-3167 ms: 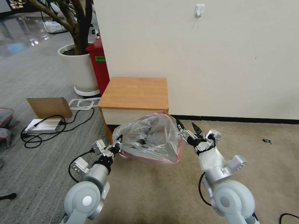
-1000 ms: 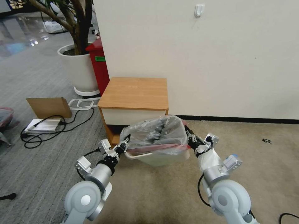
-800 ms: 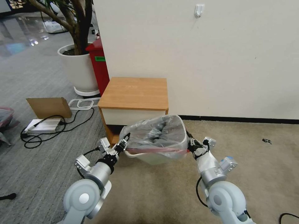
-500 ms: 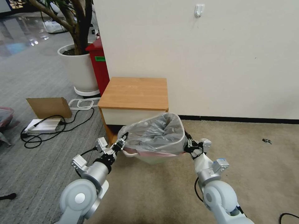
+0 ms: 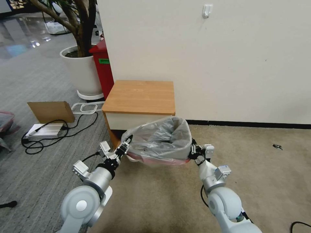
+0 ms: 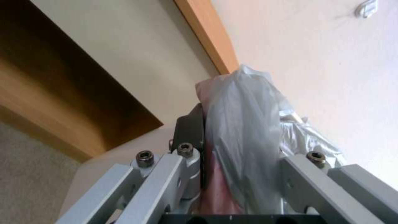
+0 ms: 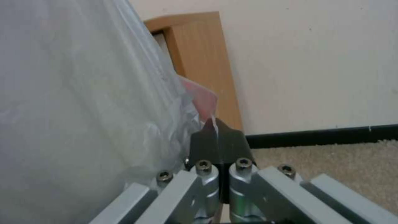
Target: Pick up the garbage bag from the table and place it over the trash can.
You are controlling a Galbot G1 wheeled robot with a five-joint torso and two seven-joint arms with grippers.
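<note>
The garbage bag [image 5: 160, 140] hangs stretched open low over the carpet just in front of the table [image 5: 140, 96], its pink rim drooping over the trash can [image 5: 132, 158], which barely peeks out underneath. The left gripper [image 5: 125, 146] pinches one side of the plastic; the right gripper [image 5: 193, 150] is clamped on the opposite edge.
</note>
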